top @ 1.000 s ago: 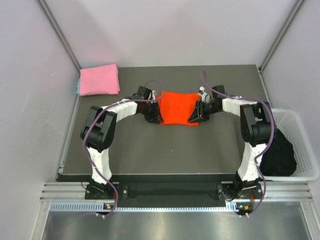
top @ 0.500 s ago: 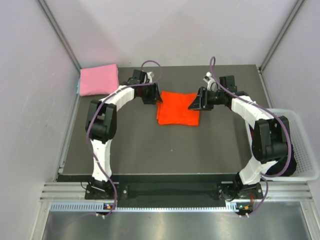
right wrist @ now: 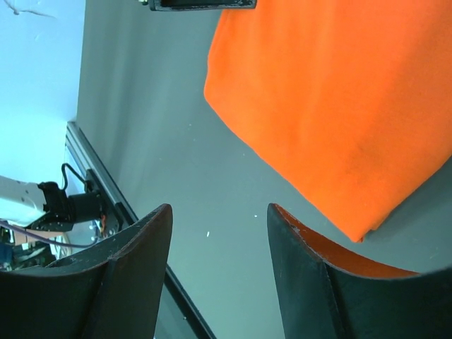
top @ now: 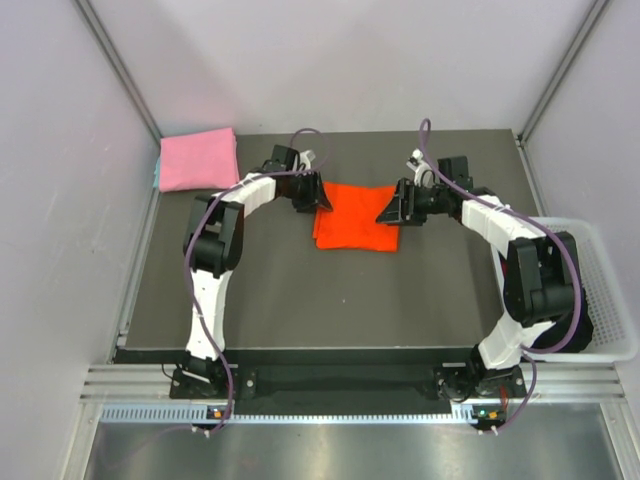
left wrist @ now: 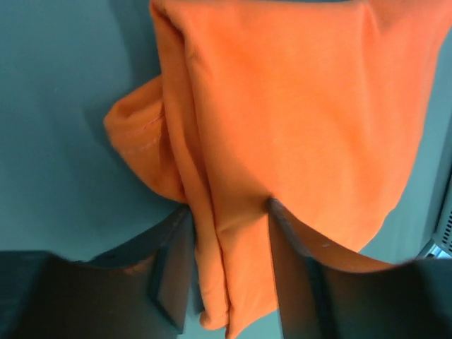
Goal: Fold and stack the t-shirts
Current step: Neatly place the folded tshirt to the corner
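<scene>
Orange-red t-shirt (top: pixel 357 217), mid-worktop — soft matt cloth, smooth on its flat face, creased and stitched at the hem; pink t-shirt (top: pixel 198 160), far-left corner, the same matt cloth. The worktop (top: pixel 300 290) is a dark matt sheet, edged at the near side by a ribbed metal rail (top: pixel 340 385) and a brushed metal plate (top: pixel 340 450). Arm shells (top: pixel 203 315) white glossy plastic, the fingers (right wrist: pixel 134 268) of the right gripper (right wrist: pixel 219 208) black with a dull sheen — the basket (top: pixel 605 270) at the right edge white plastic lattice.
</scene>
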`<control>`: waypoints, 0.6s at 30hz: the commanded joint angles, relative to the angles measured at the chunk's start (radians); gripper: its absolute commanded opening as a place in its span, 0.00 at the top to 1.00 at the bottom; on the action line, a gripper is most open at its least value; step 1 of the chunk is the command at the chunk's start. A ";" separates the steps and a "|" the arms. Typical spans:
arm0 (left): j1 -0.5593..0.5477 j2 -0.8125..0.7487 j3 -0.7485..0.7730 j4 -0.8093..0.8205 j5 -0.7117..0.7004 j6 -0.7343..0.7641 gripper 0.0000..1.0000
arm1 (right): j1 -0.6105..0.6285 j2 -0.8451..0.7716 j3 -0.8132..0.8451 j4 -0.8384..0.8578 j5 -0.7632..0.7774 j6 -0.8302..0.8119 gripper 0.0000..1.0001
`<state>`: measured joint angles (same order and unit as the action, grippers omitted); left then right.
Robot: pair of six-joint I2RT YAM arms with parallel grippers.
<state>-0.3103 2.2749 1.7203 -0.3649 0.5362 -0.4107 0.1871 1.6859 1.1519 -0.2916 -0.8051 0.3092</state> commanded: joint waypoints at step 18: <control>0.109 0.028 0.222 -0.210 0.232 0.143 1.00 | -0.003 -0.052 -0.037 0.091 0.001 0.021 0.43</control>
<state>-0.2619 2.3413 1.8721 -0.4664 0.7151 -0.3698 0.1871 1.6859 1.1252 -0.2508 -0.8017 0.3370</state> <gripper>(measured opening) 0.036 0.571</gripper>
